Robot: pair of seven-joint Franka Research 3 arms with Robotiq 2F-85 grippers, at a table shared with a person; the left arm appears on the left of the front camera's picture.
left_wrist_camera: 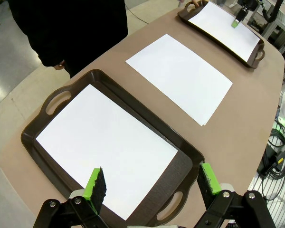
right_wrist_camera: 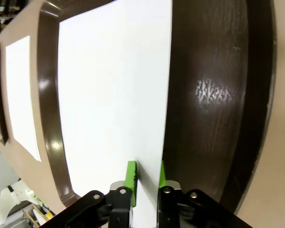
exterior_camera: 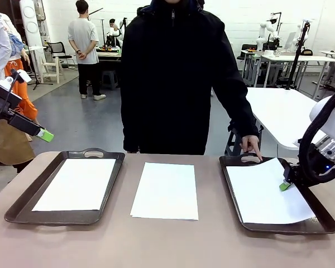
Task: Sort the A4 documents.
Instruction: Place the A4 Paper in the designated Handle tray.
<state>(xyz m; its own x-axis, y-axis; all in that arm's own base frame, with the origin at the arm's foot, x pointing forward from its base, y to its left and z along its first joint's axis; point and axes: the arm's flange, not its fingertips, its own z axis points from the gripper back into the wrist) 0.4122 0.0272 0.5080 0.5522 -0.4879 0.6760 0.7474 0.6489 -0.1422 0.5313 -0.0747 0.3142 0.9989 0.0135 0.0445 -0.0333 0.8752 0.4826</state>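
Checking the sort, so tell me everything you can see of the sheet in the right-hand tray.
The sheet is thin, plain white, blank-looking paper, lying slightly skewed in the dark right tray. The right gripper straddles its right edge, pads apart. A person's hand points down at its far edge.

Taking the right tray (exterior_camera: 285,228) as marker: its far handle is partly covered by the person's hand (exterior_camera: 250,146), and most of its floor lies hidden under its sheet (exterior_camera: 265,192). At its right rim the right gripper (exterior_camera: 285,186) shows one green pad from the front; the rest is hidden. In the right wrist view both tray ends are cut off, and the sheet's near end is hidden behind the jaws. From the left wrist the tray is small and clipped by the top edge.
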